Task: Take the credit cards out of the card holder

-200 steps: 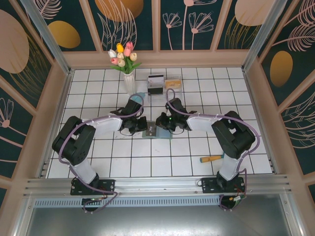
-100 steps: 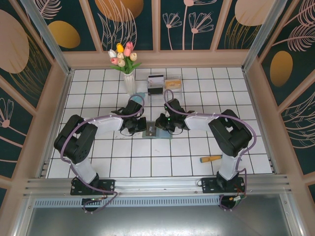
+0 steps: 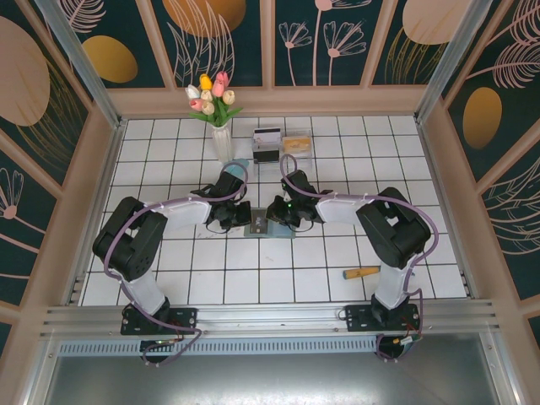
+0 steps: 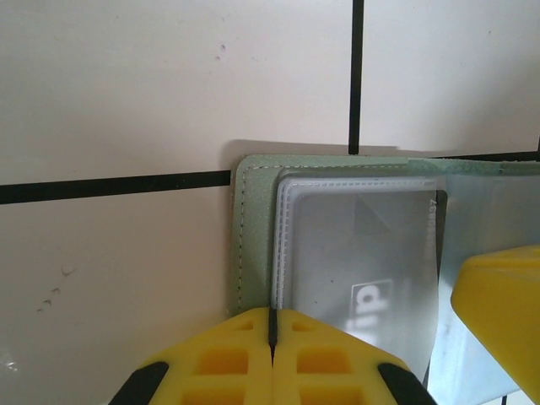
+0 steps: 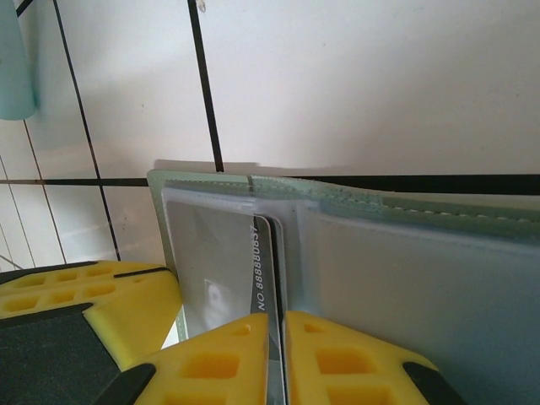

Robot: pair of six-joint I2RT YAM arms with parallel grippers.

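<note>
1. Top external view: the white tiled table (image 3: 337,278) has the card holder (image 3: 268,229) lying open at its middle, between the two arms' tips.
2. Left wrist view: the left gripper (image 4: 272,337) has its yellow fingers pressed together at the holder's sage-green edge, beside a clear-windowed slot.
3. Right wrist view: the right gripper (image 5: 277,359) is partly open around the edge of a numbered credit card (image 5: 256,270) at the holder's slot.
</note>
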